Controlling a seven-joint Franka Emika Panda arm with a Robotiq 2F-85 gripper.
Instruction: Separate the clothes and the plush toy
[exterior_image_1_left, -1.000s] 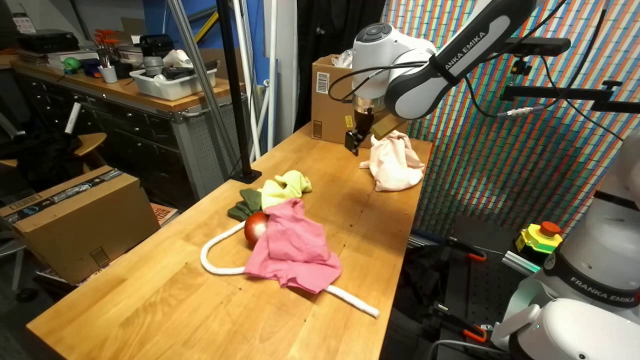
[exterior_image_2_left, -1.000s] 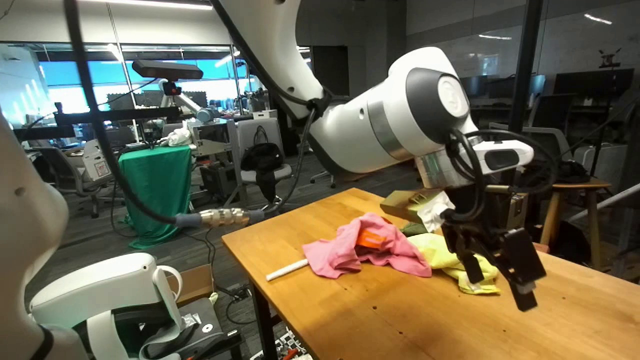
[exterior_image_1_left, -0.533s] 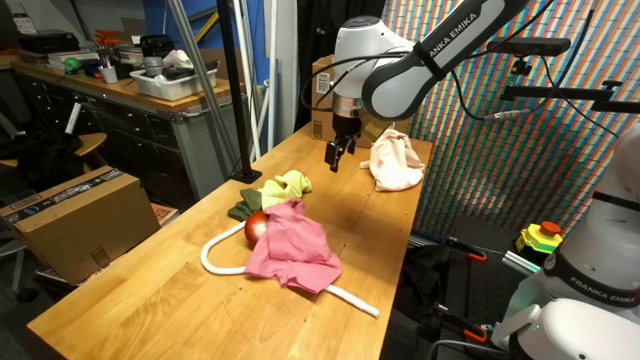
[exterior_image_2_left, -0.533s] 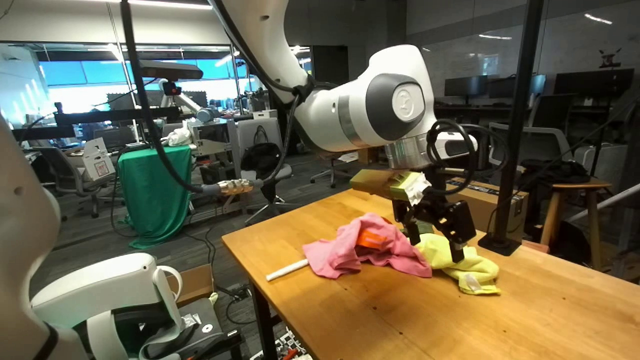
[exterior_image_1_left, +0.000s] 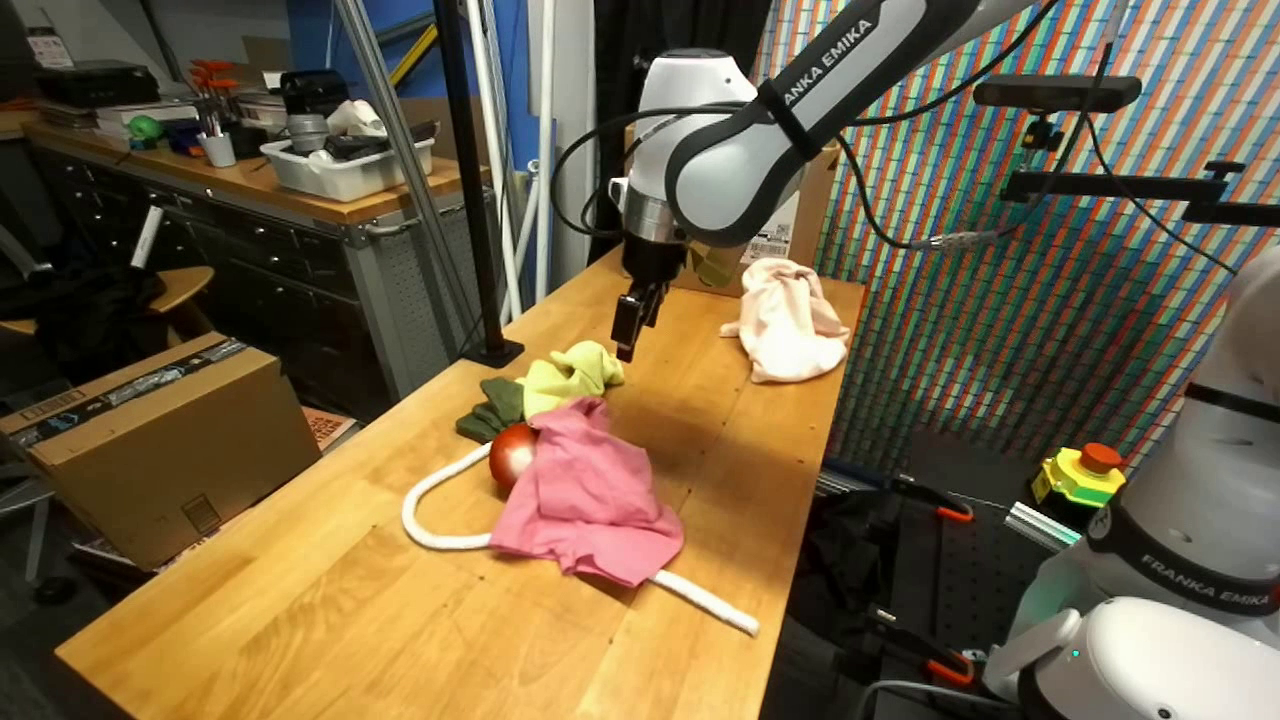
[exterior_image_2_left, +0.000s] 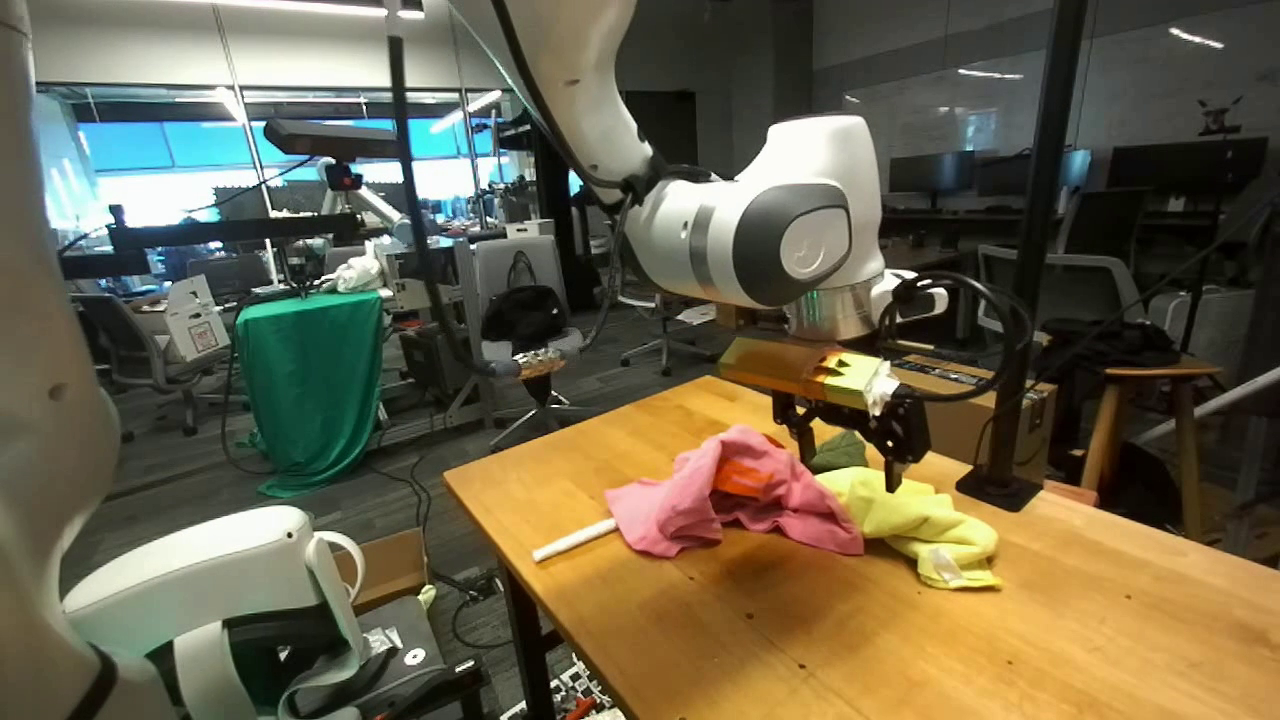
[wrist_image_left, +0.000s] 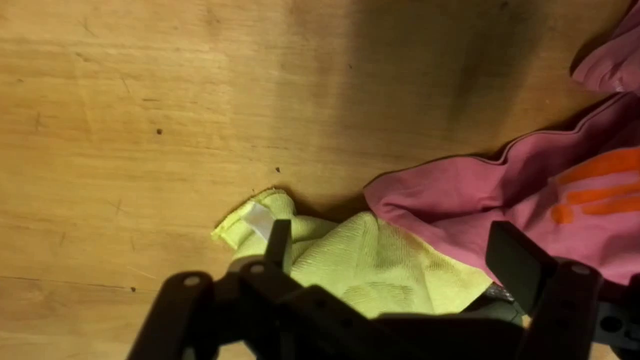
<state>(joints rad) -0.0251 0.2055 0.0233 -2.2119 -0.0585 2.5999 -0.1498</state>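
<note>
On the left of the tabletop (exterior_image_1_left: 300, 600), a white cord (exterior_image_1_left: 445, 543) curves out from beneath a pink cloth (exterior_image_1_left: 590, 500). A dark green cloth (exterior_image_1_left: 490, 408) lies farther off, just beside a red-and-white ball (exterior_image_1_left: 508, 460) that the pink cloth partly hides. Beyond the ball, a yellow cloth (exterior_image_1_left: 567, 378) meets the edge of the pink one. Above and near the yellow cloth hangs the claw (exterior_image_2_left: 850, 474), its jaws spread wide. To the far right, well apart from the others, a pale cloth (exterior_image_1_left: 788, 325) lies crumpled. Which thing is the plush toy, I cannot tell.
</note>
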